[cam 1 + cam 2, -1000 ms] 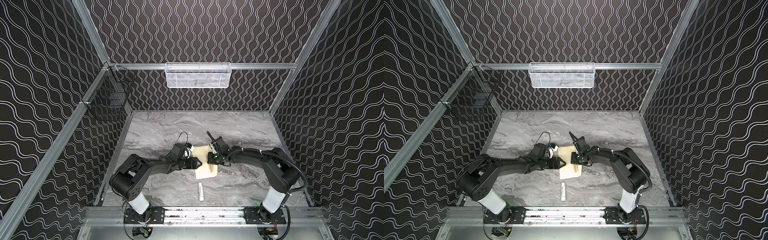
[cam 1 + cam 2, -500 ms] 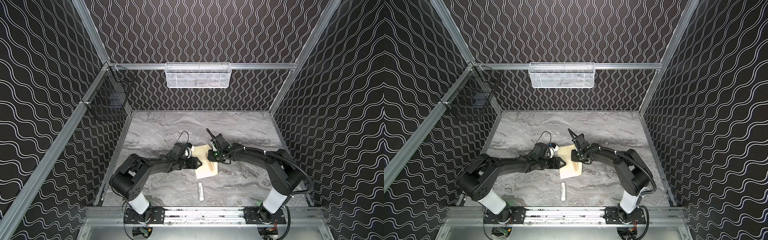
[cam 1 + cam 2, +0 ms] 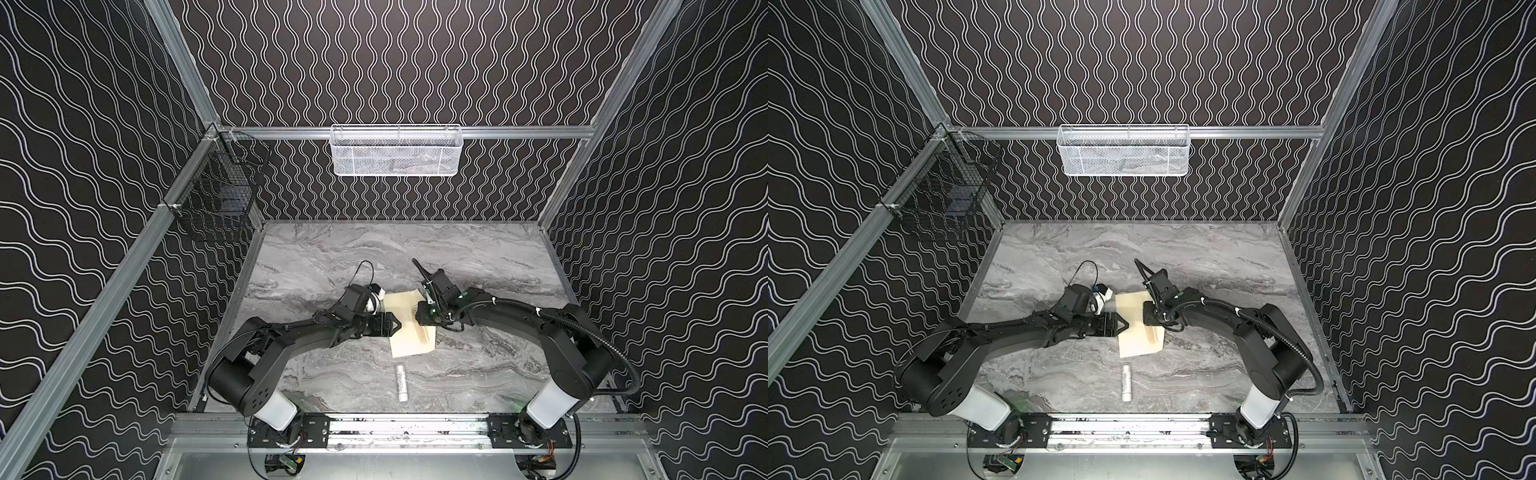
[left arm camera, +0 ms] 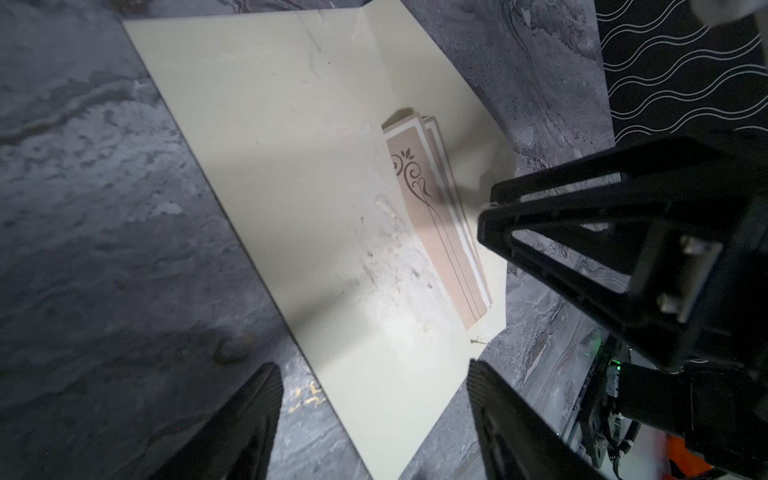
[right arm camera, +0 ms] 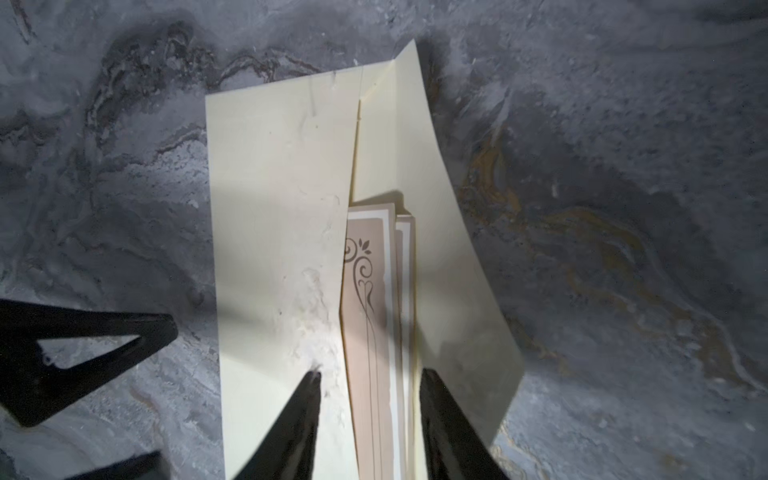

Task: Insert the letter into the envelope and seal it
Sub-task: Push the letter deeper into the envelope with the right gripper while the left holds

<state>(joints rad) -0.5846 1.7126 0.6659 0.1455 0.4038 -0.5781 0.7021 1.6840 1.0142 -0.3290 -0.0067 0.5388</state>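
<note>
The pale cream envelope (image 3: 409,347) (image 3: 1136,347) lies flat mid-table with its flap (image 5: 457,291) folded open. The tan letter (image 5: 365,332) (image 4: 436,232), folded, is tucked into the envelope's mouth; only a strip with a dark flourish shows, seen in a top view as a thin tan band (image 3: 424,332). My right gripper (image 5: 370,376) (image 3: 423,326) is open, one finger over the envelope's face, the other over the flap, the letter's strip between them untouched. My left gripper (image 4: 374,374) (image 3: 398,326) is open over the envelope's opposite long edge and holds nothing.
A small white cylindrical stick (image 3: 402,382) (image 3: 1126,383) lies on the marble table nearer the front rail. A white mesh basket (image 3: 395,149) hangs on the back wall and a black wire basket (image 3: 216,208) on the left wall.
My right gripper was shut on the letter's edge and has opened, letting it go and drawing back slightly. The left gripper widened a little; the envelope stayed put.
</note>
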